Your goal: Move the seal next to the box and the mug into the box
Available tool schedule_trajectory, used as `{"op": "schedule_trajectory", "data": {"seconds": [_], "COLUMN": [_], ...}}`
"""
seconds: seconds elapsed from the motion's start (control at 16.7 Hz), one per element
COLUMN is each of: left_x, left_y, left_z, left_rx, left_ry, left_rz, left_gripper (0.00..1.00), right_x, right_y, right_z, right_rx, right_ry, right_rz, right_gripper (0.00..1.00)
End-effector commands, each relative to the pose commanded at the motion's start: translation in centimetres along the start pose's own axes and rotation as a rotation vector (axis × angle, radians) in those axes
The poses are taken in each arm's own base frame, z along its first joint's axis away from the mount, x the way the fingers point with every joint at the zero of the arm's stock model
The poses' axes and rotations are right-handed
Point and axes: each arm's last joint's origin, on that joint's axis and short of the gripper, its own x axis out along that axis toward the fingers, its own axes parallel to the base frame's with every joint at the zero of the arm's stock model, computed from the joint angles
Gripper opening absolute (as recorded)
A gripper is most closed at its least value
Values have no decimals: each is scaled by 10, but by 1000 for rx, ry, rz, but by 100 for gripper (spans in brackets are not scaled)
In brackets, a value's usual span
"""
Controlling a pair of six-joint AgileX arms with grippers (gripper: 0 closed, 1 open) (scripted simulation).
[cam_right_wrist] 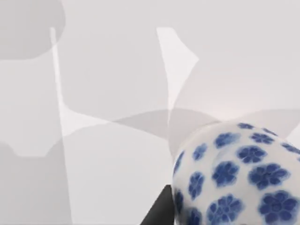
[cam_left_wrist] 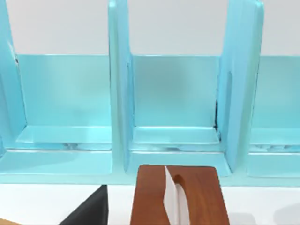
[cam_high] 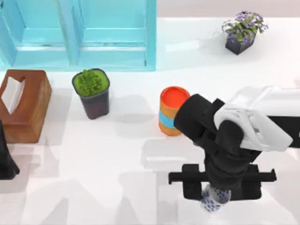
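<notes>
The right tool (cam_high: 216, 197) hangs low over the white surface (cam_high: 93, 187) near its front edge, right of centre, and the small white porcelain seal with blue flowers (cam_high: 214, 200) sits right under it, between the black fingers. Whether they actually press on the seal, I cannot tell. From the right wrist, the seal (cam_right_wrist: 234, 176) bulges close. The left arm (cam_high: 7, 159) sits parked at the left edge. Beside it lies the brown wooden tissue box (cam_high: 24, 104), then the green plant in a dark pot (cam_high: 92, 93), and the orange cylinder with a blue band (cam_high: 171, 111) mid-surface. The light-blue compartmented box (cam_high: 79, 35) lines the back-left edge; a purple-flowered plant (cam_high: 243, 32) marks the back-right corner.
</notes>
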Motion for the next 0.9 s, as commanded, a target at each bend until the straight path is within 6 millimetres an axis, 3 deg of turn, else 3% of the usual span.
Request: {"op": "schedule_trajectory", "data": {"seconds": [0.3,0.9], "left_x": [0,0], "left_y": [0,0], "left_z": [0,0], "left_rx": [0,0], "left_ry": [0,0], "left_rz": [0,0], "left_gripper": [100,100], "right_x": [0,-1], "right_y": [0,-1], "right_z": [0,1], "right_rx": [0,3], "right_ry": [0,-1], "right_rz": [0,2], "right_gripper": [2,0]}}
